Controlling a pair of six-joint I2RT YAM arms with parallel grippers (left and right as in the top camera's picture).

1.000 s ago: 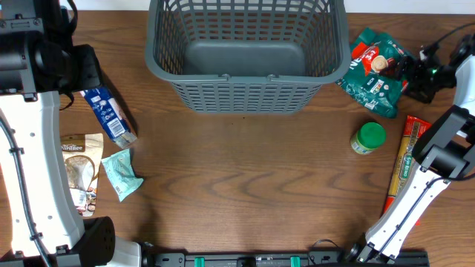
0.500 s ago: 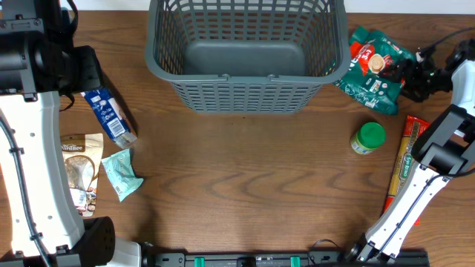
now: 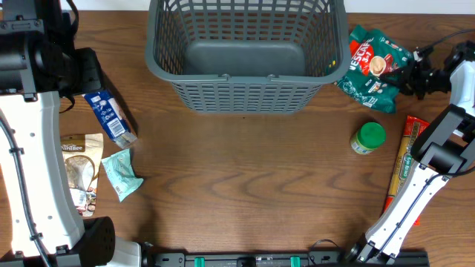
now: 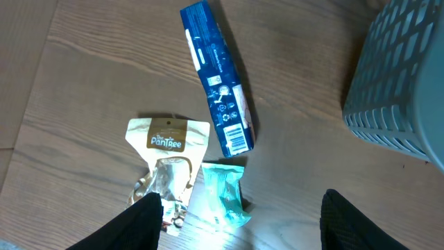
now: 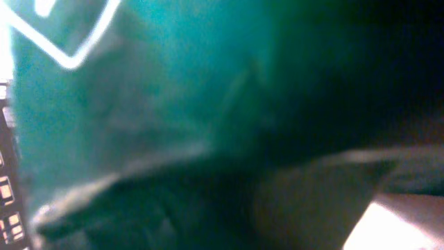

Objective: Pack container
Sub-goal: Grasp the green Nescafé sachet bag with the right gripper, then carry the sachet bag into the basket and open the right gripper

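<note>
Right claw (image 3: 414, 74) pinched shut on the right edge of the green snack bag (image 3: 371, 70), just right of the container (image 3: 245, 93) at the top centre of the overhead frame.
The bag's left edge lies close against the container's right wall, and blurred teal fills the right wrist view. Below the bag, a green-lidded jar (image 3: 369, 138) stands on the wooden table (image 3: 245, 185), with a long red-and-green packet (image 3: 407, 167) beside it toward the right edge. Far left, a blue packet (image 3: 109, 116) lies slanted above a beige pouch (image 3: 78, 167) and a pale teal sachet (image 3: 121, 174). The left claw (image 4: 243, 226) hangs above these three, fingers (image 4: 142, 219) apart and holding nothing.
</note>
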